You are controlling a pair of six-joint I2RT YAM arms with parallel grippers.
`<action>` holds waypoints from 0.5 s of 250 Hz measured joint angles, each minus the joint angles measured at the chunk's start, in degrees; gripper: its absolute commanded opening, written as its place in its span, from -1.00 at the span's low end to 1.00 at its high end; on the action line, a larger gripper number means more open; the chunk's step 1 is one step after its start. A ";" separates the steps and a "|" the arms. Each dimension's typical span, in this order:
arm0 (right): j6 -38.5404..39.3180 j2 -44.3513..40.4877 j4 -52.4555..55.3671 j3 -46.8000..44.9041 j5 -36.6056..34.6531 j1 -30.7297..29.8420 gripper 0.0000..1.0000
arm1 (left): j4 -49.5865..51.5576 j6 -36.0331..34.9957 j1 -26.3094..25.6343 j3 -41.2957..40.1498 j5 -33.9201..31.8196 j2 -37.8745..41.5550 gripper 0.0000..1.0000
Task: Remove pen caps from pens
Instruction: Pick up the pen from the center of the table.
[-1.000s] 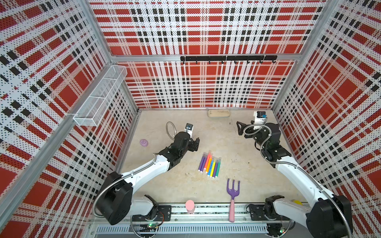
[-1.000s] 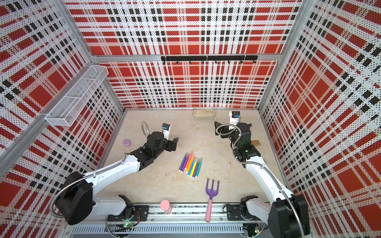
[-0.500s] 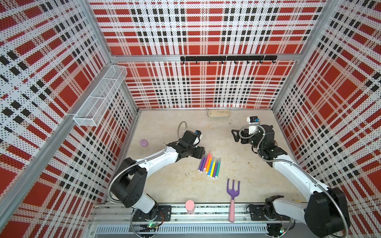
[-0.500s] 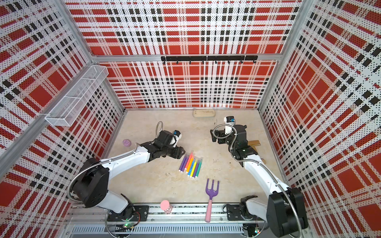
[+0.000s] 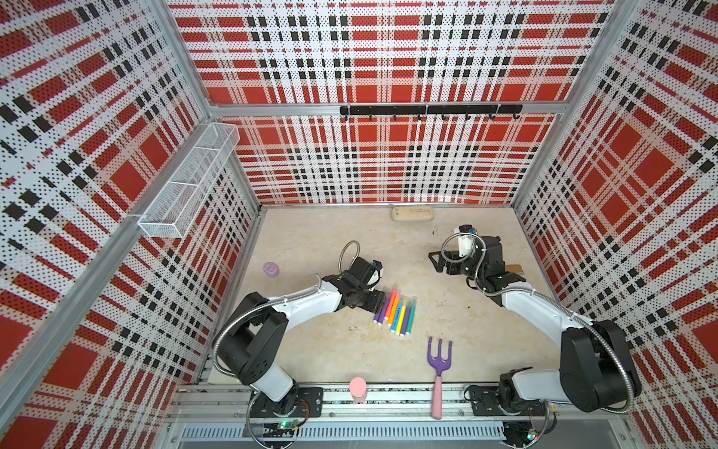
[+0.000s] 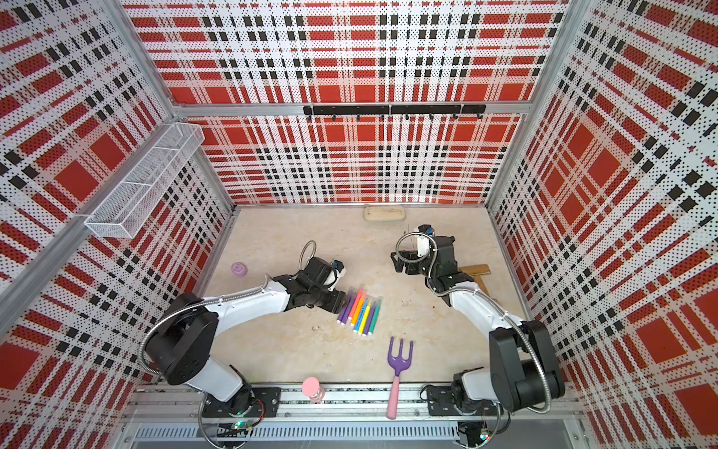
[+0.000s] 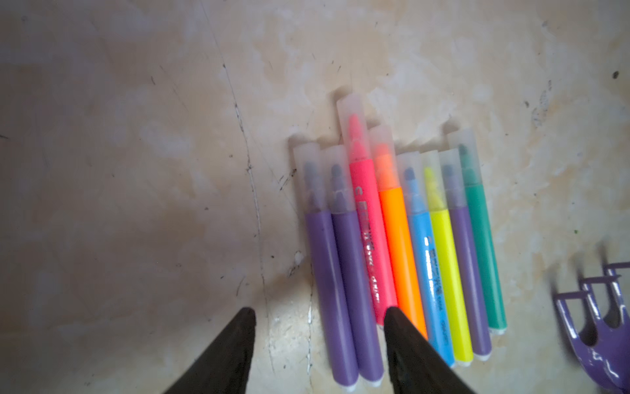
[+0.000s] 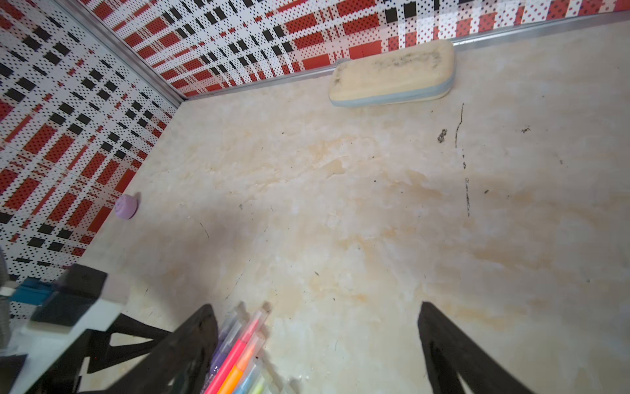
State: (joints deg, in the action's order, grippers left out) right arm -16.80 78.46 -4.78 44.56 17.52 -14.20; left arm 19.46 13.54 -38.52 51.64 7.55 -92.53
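Frosted pen caps (image 7: 350, 128) (all on), eight pens (image 7: 402, 256)

Left fingers (image 7: 235, 341) now at pens (image 7: 402, 245), narrower, right arm (image 5: 532, 307) drawn inward

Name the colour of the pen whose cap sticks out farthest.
Pink-red pen; the left wrist view shows it best.

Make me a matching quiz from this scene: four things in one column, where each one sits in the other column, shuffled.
Things
1. pens
2. garden fork
3. beige block
4. small purple lump

Places
A. against the back wall
B. near the left wall
C. in the middle, side by side
D. at the front, handle lying over the rail

Pairs: 1-C, 2-D, 3-A, 4-B
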 measured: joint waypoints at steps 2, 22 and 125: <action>0.00 -0.02 0.00 0.00 0.02 0.00 0.95 | 0.04 -0.02 -0.04 0.00 -0.07 -0.11 0.23; -0.20 -0.22 -0.42 0.00 0.09 0.00 0.95 | 0.33 -0.02 -0.24 0.02 -0.37 -1.05 0.20; -0.87 -2.80 -1.33 -0.44 0.13 0.00 0.94 | 2.93 -0.09 -0.81 1.84 -1.03 -4.94 -0.01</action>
State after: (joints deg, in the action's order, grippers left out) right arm -17.67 75.66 -6.11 44.12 17.65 -14.20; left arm 22.39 13.45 -39.33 53.47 6.52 -97.47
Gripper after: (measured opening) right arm 0.974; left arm 0.512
